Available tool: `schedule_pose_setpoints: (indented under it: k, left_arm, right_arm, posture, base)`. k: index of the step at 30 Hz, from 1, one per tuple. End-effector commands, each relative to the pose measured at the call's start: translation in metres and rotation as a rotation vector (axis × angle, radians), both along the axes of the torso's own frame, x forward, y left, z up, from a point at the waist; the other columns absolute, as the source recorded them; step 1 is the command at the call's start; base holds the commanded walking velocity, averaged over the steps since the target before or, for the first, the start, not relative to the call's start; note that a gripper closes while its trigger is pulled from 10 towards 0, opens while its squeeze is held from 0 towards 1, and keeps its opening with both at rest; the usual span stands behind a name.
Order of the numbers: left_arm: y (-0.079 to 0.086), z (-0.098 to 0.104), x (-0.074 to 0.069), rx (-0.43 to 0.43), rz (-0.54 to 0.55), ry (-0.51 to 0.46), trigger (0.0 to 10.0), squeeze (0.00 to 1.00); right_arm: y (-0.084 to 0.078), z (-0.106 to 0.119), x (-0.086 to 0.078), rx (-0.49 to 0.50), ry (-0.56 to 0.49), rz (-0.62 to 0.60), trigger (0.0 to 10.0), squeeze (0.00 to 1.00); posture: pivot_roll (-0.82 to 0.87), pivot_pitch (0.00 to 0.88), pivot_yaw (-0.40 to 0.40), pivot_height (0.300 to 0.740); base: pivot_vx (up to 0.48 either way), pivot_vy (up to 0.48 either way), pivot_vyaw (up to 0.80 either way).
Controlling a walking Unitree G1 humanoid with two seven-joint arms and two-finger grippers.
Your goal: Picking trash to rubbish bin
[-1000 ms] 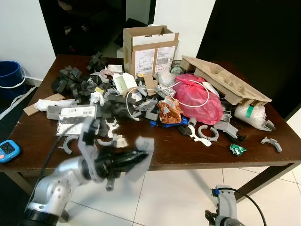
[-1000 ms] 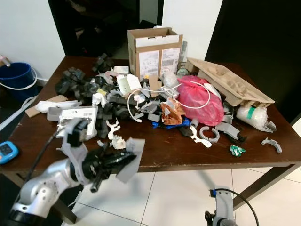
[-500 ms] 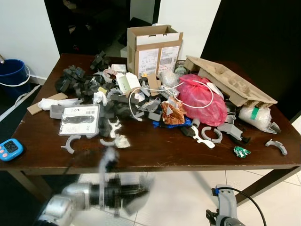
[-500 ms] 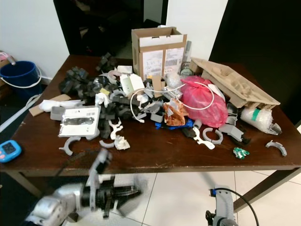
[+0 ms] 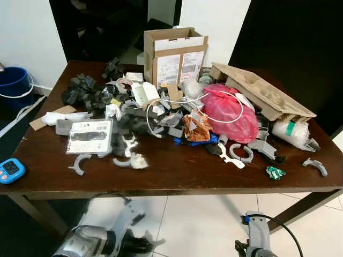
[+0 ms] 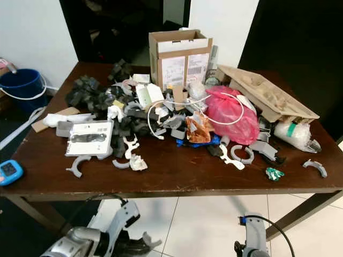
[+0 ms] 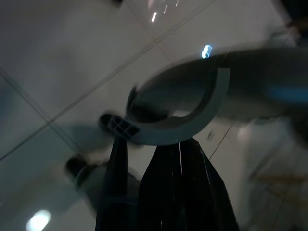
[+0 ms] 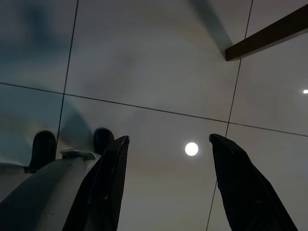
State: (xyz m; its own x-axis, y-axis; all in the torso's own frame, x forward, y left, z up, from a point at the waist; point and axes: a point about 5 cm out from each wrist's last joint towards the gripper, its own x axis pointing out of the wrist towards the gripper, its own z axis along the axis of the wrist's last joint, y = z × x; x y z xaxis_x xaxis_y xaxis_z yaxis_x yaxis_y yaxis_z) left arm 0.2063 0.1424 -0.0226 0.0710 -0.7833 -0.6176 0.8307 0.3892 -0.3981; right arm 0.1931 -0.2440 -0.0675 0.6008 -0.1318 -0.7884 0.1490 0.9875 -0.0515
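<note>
You can see a gray curved plastic clip (image 7: 187, 113) pinched at the tips of your left gripper (image 7: 159, 149). It lies across the black fingers (image 7: 118, 163), sticking out to both sides of them, and the fingers are squeezed tight on it. Below the clip is the white tile floor (image 7: 57, 86).

From the head, your left gripper (image 6: 136, 243) is down low, under the front edge of the brown table (image 5: 177, 174), and it looks a bit blurry.

Up above and beyond the gripper, the table holds lots of trash. Nearest the front edge are more gray clips (image 5: 80, 163) and a crumpled white scrap (image 5: 138, 160). Farther back sit a flat pack with a black tool on it (image 5: 90, 136), a pink plastic bag (image 5: 230, 115), a cardboard box (image 5: 174, 53) and a brown pulp tray (image 5: 260, 96).

Your right gripper (image 8: 166, 168) hangs low over the tile floor with its two fingers spread wide apart, and nothing is between them.
</note>
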Motion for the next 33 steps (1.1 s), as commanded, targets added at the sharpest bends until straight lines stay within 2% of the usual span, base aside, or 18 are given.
schedule_pose_setpoints:
  k: [1,3,4,6,9,12,18,19,20,21,22,26,27,28,29,30,31,33]
  left_arm:
    - [-0.003,-0.007,-0.002,0.083,-0.047,-0.025,10.0,0.00]
    - [0.000,-0.013,-0.003,0.169,-0.089,-0.060,10.0,0.00]
    - [0.000,-0.013,-0.003,0.169,-0.089,-0.060,10.0,0.00]
    - [0.001,-0.016,0.000,0.246,-0.123,-0.116,10.0,0.00]
    - [0.001,-0.019,0.002,0.280,-0.118,-0.143,10.0,0.00]
    - [0.005,-0.026,0.006,0.358,-0.052,-0.171,10.0,0.00]
    - [0.014,-0.033,0.003,0.379,0.060,-0.136,10.0,0.00]
    - [0.026,-0.040,-0.004,0.409,0.154,-0.089,10.0,0.00]
    - [0.032,-0.043,-0.007,0.448,0.177,-0.088,10.0,0.00]
    - [0.032,-0.043,-0.007,0.448,0.177,-0.088,10.0,0.00]
    - [0.043,-0.049,-0.015,0.525,0.196,-0.086,10.0,0.00]
    - [0.052,-0.055,-0.026,0.595,0.199,-0.072,10.0,0.00]
    - [0.057,-0.062,-0.038,0.641,0.224,-0.047,10.0,0.00]
    - [0.057,-0.062,-0.038,0.641,0.224,-0.047,10.0,0.00]
    - [0.057,-0.067,-0.048,0.631,0.288,0.006,10.0,0.00]
    - [0.056,-0.068,-0.052,0.606,0.355,0.037,10.0,0.00]
    - [0.056,-0.068,-0.052,0.606,0.355,0.037,10.0,0.00]
    - [0.057,-0.073,-0.061,0.587,0.491,0.086,10.0,0.00]
  right_arm:
    - [0.000,-0.002,-0.004,0.009,0.011,-0.008,10.0,0.00]
    - [0.001,-0.002,-0.004,0.013,0.008,-0.009,10.0,0.00]
    - [0.001,-0.002,-0.004,0.013,0.008,-0.009,10.0,0.00]
    - [0.001,-0.003,-0.004,0.017,0.007,-0.011,10.0,0.00]
    - [0.001,-0.003,-0.005,0.017,0.008,-0.011,10.0,0.00]
    - [0.002,-0.004,-0.006,0.018,0.011,-0.011,10.0,0.00]
    - [0.003,-0.004,-0.006,0.018,0.014,-0.010,10.0,0.00]
    - [0.003,-0.004,-0.007,0.017,0.018,-0.008,10.0,0.00]
    - [0.003,-0.005,-0.007,0.016,0.019,-0.007,10.0,0.00]
    - [0.003,-0.005,-0.007,0.016,0.019,-0.007,10.0,0.00]
    - [0.003,-0.005,-0.007,0.015,0.021,-0.007,10.0,0.00]
    - [0.002,-0.005,-0.008,0.013,0.021,-0.008,10.0,0.00]
    - [0.002,-0.005,-0.008,0.010,0.023,-0.014,10.0,0.00]
    - [0.002,-0.005,-0.008,0.010,0.023,-0.014,10.0,0.00]
    - [0.001,-0.005,-0.009,0.011,0.029,-0.024,10.0,0.00]
    - [0.001,-0.006,-0.009,0.011,0.035,-0.028,10.0,0.00]
    - [0.001,-0.006,-0.009,0.011,0.035,-0.028,10.0,0.00]
    - [0.002,-0.007,-0.011,0.012,0.048,-0.025,10.0,0.00]
  posture:
    - [0.09,0.092,-0.074,0.740]
    - [0.09,0.093,-0.073,0.740]
    - [0.09,0.093,-0.073,0.740]
    - [0.09,0.096,-0.072,0.740]
    - [0.09,0.097,-0.070,0.740]
    - [0.09,0.096,-0.068,0.740]
    - [0.08,0.097,-0.067,0.740]
    - [0.08,0.095,-0.070,0.740]
    - [0.08,0.095,-0.070,0.740]
    - [0.08,0.095,-0.070,0.740]
    - [0.08,0.094,-0.069,0.740]
    - [0.07,0.092,-0.067,0.740]
    - [0.07,0.093,-0.065,0.740]
    - [0.07,0.093,-0.065,0.740]
    - [0.07,0.090,-0.064,0.740]
    - [0.07,0.090,-0.064,0.740]
    - [0.07,0.090,-0.064,0.740]
    - [0.07,0.087,-0.064,0.740]
  base:
    - [0.000,0.000,0.00]
    - [0.000,0.000,0.00]
    - [0.000,0.000,0.00]
    - [0.000,0.000,0.00]
    - [0.000,0.000,0.00]
    - [0.000,0.000,0.00]
    - [0.000,0.000,0.00]
    - [0.000,0.000,0.00]
    - [0.000,0.000,0.00]
    - [0.000,0.000,0.00]
    - [0.000,0.000,0.00]
    - [0.000,0.000,0.00]
    - [0.000,0.000,0.00]
    - [0.000,0.000,0.00]
    - [0.000,0.000,0.00]
    - [0.000,0.000,0.00]
    - [0.000,0.000,0.00]
    - [0.000,0.000,-0.61]
